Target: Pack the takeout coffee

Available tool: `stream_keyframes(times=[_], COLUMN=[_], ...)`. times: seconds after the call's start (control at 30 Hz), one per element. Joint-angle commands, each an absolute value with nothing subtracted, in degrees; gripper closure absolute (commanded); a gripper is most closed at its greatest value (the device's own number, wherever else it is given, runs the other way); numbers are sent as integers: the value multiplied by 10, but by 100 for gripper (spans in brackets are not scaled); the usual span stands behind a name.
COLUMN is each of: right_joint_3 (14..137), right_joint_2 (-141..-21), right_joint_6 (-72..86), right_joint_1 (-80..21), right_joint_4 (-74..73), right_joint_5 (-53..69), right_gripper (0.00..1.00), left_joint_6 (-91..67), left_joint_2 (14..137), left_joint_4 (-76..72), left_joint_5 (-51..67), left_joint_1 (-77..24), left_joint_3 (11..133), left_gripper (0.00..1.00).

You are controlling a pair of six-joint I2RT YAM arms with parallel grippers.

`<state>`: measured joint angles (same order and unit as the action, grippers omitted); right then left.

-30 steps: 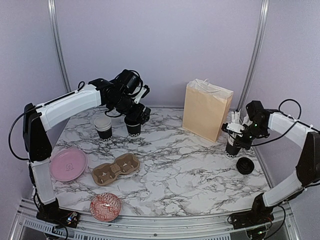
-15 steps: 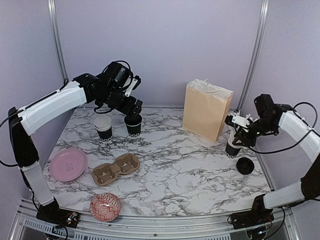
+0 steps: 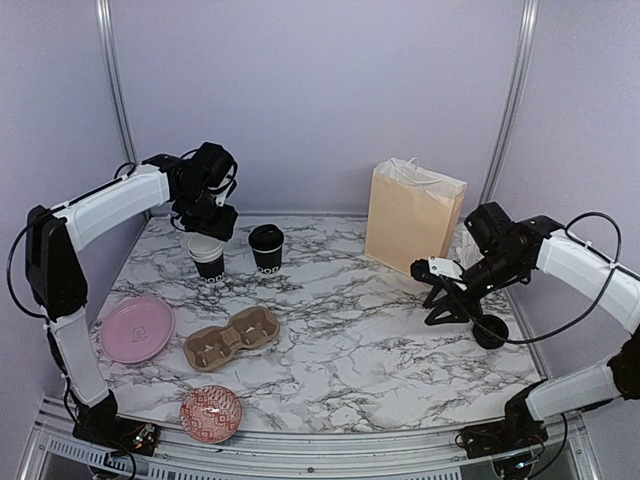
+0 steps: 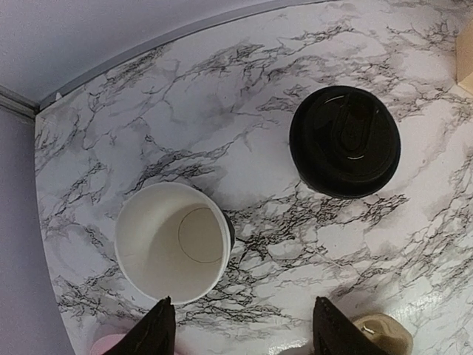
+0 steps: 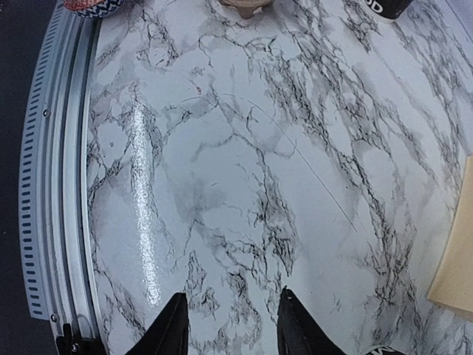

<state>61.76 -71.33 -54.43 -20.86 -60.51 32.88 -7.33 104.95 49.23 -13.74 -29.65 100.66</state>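
While the left gripper [image 3: 208, 222] hangs over the far left part of the marble table [image 3: 340, 340], its fingers are spread wide and hold nothing. The left wrist view shows the two dark fingertips [image 4: 154, 334] at the bottom edge, well apart. Below it, closer to the left finger, stands the open cup [image 3: 207, 255] of takeout coffee, black outside and white inside, upright and open-topped. Just to its right, not touching it, stands the lidded cup [image 3: 266, 247], also upright, with a black lid seated on top. Both cups sit on the table, outside the cup carrier [image 3: 232, 338], a brown cardboard tray with two wells that lies nearer. The carrier is just right of the pink plate [image 3: 137, 328]. A patterned bowl [image 3: 211, 412] rests by the near edge. The right gripper [image 3: 440, 305] hovers well above the right side of the table, near the foot of the tan paper bag [image 3: 413, 220] and just left of a loose lid [image 3: 490, 330]. Its fingers are parted and grasp nothing, with bare marble showing between them in the right wrist view.
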Motion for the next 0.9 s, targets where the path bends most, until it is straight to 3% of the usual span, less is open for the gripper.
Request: stream_keyframes(times=[0.0,0.7,0.87], right_joint_3=[603,570,566], right_joint_2=[-720,-774,-771], right_joint_6=[-508,-474,-471], right_joint_1=[-259,-293,-293], right_joint_4=[-549,-453,-448], right_joint_5=[353,364,362], right_gripper=[60,64,64], left_joint_6=[-75,-46,-47], left_joint_2=[1089,1178,1180], left_joint_4=[525,531,531], left_joint_5=[-122,-121,-122], left_joint_1=[-278,-243,-237], left_joint_3=[1034,1072,1077], left_gripper=[44,66,83])
